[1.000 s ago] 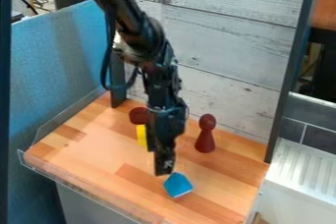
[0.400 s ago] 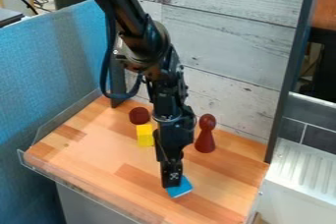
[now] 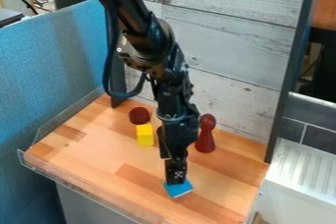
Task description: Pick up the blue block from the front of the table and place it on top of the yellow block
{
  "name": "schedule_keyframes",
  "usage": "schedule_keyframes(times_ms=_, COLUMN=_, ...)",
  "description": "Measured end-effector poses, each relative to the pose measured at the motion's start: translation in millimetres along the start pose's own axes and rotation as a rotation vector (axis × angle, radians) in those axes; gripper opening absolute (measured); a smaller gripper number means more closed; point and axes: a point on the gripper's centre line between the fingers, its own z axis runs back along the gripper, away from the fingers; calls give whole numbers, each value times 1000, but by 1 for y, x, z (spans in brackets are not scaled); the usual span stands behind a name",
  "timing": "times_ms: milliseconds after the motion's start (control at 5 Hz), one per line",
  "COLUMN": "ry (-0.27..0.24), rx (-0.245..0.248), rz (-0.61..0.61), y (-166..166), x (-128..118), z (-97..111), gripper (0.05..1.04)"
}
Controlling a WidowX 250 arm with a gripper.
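The black gripper (image 3: 175, 181) hangs down over the front part of the wooden surface, its tip right at a blue block (image 3: 179, 190). It covers the block's upper part, and contact cannot be told. Behind and left of it stands a yellow block (image 3: 145, 135), with a dark red rounded piece (image 3: 139, 115) just beyond. A dark red pawn-shaped piece (image 3: 205, 133) stands upright to the right of the arm.
The wooden surface (image 3: 85, 154) has a clear raised lip (image 3: 72, 187) along its front left. A blue fabric panel (image 3: 49, 78) stands at the left, whitish planks (image 3: 230, 51) rise behind, and a dark post (image 3: 286, 90) bounds the right.
The gripper has moved slightly toward the front and right, onto the spot of the blue block. The yellow block and the rounded red piece, partly covered by the arm at first, now show more fully.
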Motion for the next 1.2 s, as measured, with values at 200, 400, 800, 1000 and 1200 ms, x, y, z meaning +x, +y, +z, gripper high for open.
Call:
schedule_keyframes(times_ms=200, ry=-5, rx=23, rz=11, y=1, x=2, z=-5, gripper=1000)
schedule_keyframes(times_ms=400, ry=6, rx=30, rz=24, y=-2, x=6, z=-11, gripper=1000)
schedule_keyframes(times_ms=800, ry=23, rx=-3, rz=64, y=-2, x=11, z=-21, gripper=1000)
schedule_keyframes(times_ms=1000, ry=27, rx=-5, rz=81, y=-1, x=11, z=-26, gripper=1000)
schedule_keyframes(times_ms=1200, ry=29, rx=0, rz=92, y=3, x=12, z=-31, gripper=1000)
